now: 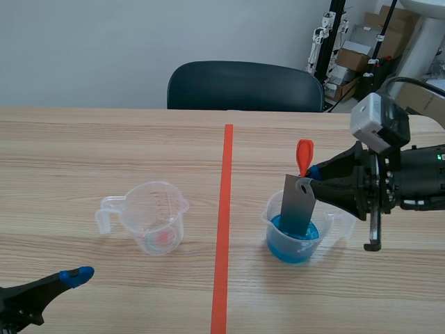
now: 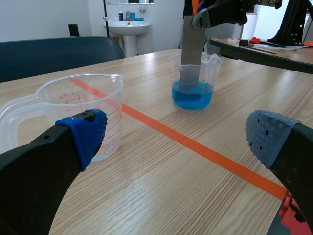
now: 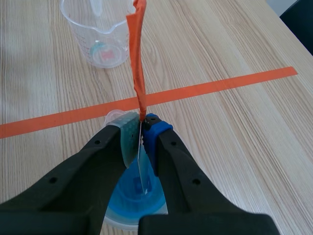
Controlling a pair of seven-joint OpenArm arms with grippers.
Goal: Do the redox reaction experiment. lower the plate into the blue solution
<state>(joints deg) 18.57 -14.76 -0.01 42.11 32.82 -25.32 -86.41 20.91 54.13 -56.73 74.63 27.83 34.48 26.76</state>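
Standing by the wooden worktop [image 1: 104, 146], I see the left arm [image 1: 31, 298] lying low at the near left corner. Its jaws stand wide apart, blue dotted pads [image 2: 83, 129] showing, with nothing between them. Just ahead of it sits a clear plastic measuring cup [image 1: 154, 217] with red graduation marks, upright, its handle turned to the left, well apart from the arm. An orange tape line [image 1: 224, 229] runs down the middle of the worktop, and beyond the far edge stands a dark chair [image 1: 243, 85]. To the right of the line is a second clear cup [image 1: 278, 221] holding the blue solution [image 1: 292, 245]. A grey metal plate [image 1: 297, 205] hangs nearly upright in it, its lower end down inside the cup and meeting the blue liquid; how deep it sits I cannot tell. An orange-red strip [image 1: 304, 154] sticks up from the plate's top. The right arm [image 1: 410, 177] comes in level from the right, above the cup, and its jaws are clamped on the plate's upper end, one pad on each face.
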